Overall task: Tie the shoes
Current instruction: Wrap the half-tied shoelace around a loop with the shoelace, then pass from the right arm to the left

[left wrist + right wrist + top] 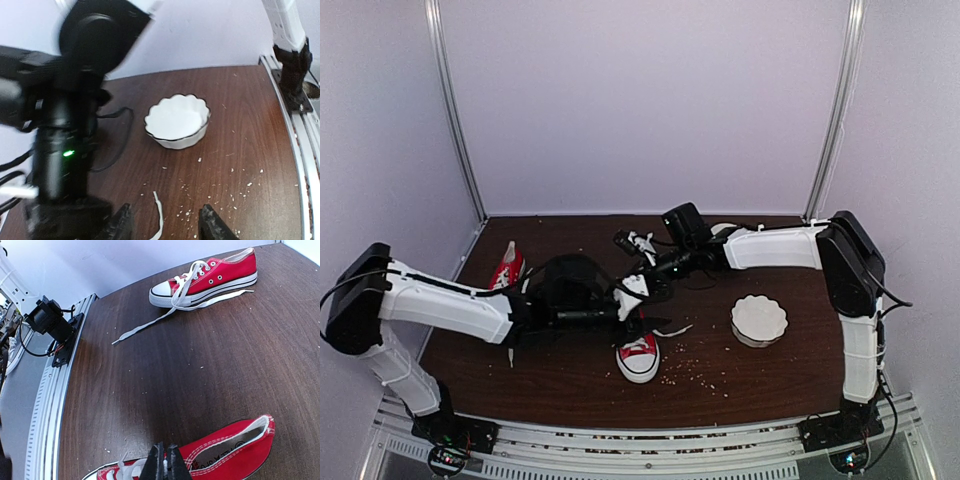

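One red shoe point(638, 358) lies at the table's middle front, toe toward the near edge. Its upper is partly hidden in the top view by both grippers. My right gripper point(164, 466) hangs over this shoe point(235, 450) near the tongue, shut, with a bit of white lace pinched between its fingers. My left gripper point(167, 227) is open just to the right of the shoe. A loose lace end point(160, 212) lies on the wood between its fingers point(216, 225), touching neither. The other shoe point(207, 276) sits upright at the far left point(507, 268), its laces point(150, 325) trailing loose.
A white scalloped bowl point(759, 319) sits right of the shoe, also ahead of the left gripper point(177, 121). Pale crumbs dot the brown table point(720, 375). The right arm's black wrist point(65, 130) crowds the left gripper's far side. A metal rail point(52, 405) runs along the near edge.
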Controlling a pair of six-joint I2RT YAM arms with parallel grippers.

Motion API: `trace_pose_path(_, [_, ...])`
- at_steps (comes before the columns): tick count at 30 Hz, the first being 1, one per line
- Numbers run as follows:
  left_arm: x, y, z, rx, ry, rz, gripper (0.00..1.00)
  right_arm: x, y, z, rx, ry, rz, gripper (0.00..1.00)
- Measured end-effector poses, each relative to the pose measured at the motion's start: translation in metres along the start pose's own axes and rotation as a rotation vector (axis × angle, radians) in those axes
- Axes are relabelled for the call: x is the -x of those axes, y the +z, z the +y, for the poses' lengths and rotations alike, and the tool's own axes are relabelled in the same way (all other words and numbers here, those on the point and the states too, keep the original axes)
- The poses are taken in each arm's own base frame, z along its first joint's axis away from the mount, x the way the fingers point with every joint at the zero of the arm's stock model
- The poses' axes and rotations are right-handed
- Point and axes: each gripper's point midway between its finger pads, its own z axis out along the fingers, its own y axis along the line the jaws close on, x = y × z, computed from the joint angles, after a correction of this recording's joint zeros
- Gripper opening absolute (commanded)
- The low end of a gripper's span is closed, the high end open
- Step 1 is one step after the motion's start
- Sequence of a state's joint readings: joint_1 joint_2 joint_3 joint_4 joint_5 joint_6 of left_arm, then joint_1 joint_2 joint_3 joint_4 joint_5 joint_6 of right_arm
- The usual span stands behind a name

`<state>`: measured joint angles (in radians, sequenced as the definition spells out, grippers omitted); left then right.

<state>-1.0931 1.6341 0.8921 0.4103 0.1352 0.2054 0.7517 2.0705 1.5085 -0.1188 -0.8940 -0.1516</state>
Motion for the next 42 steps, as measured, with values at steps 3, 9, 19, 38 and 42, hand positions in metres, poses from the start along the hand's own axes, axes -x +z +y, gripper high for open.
trace_pose_path(3, [-0.001, -0.043, 0.032, 0.119, -0.109, -0.074, 0.43, 0.001, 0.0, 0.0, 0.0, -0.002, -0.003, 0.0])
trace_pose_path(9, [-0.076, -0.068, 0.077, 0.299, -0.359, -0.035, 0.63, 0.004, 0.004, 0.003, 0.0, -0.003, -0.016, 0.0])
trace_pose_path(19, [-0.144, -0.047, 0.067, 0.235, -0.619, -0.053, 0.58, -0.006, 0.011, 0.007, -0.009, 0.004, 0.004, 0.0])
trace_pose_path(38, [-0.125, -0.037, 0.078, 0.18, -0.642, -0.128, 0.42, -0.004, 0.008, 0.013, -0.017, -0.009, 0.006, 0.0])
trace_pose_path(42, [-0.12, -0.033, 0.084, 0.184, -0.637, -0.133, 0.41, -0.004, 0.01, 0.015, -0.014, -0.012, 0.007, 0.0])
